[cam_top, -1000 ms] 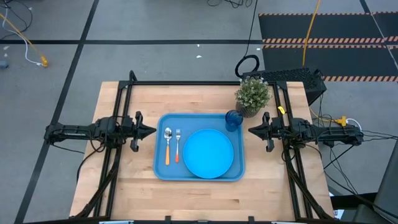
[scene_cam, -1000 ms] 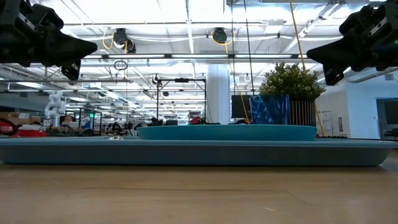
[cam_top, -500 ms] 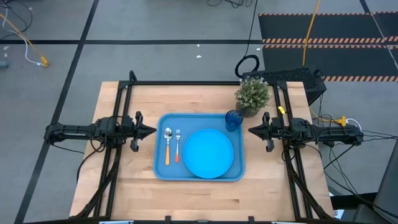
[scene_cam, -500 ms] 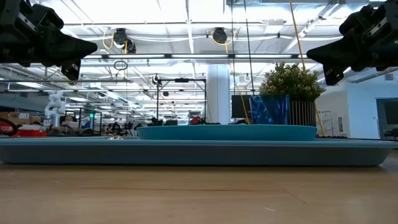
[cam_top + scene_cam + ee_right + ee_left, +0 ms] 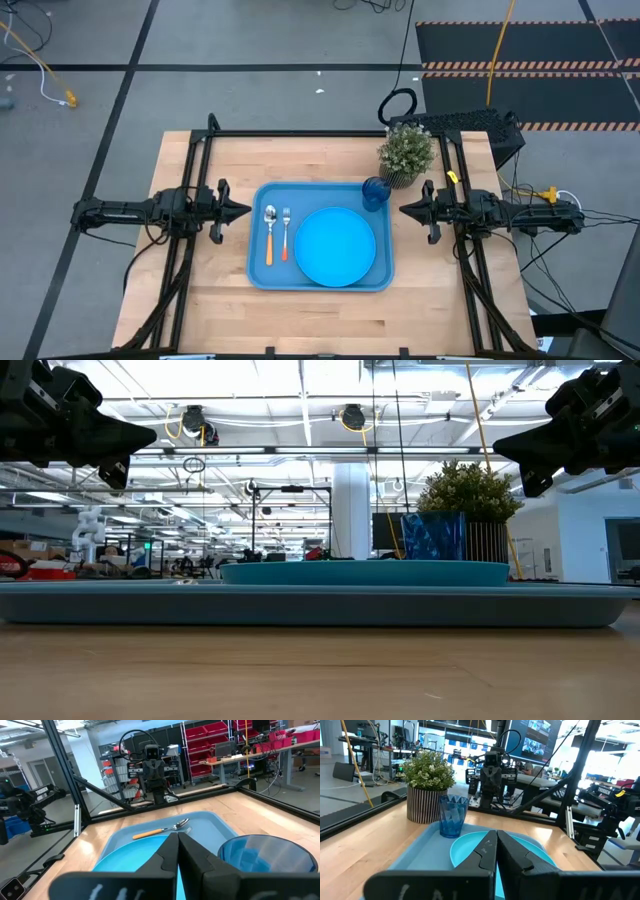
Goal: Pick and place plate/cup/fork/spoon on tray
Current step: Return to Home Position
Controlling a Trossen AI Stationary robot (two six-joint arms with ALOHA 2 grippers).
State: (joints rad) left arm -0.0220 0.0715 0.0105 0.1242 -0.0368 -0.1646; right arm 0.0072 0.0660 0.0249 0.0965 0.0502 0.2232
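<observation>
High view shows the plate (image 5: 336,246) lying flat on the tray (image 5: 320,286), filling its right part. The cup (image 5: 376,192) stands upright in the tray corner nearest the plant (image 5: 406,153), just beside the plate. Fork (image 5: 286,233) and spoon (image 5: 269,236) lie side by side on the tray's left part, with the spoon nearer the left rim. The left gripper (image 5: 243,210) hangs over the table (image 5: 300,320) just left of the tray, fingers together and empty. The right gripper (image 5: 404,210) hangs just right of the tray, fingers likewise together and empty.
</observation>
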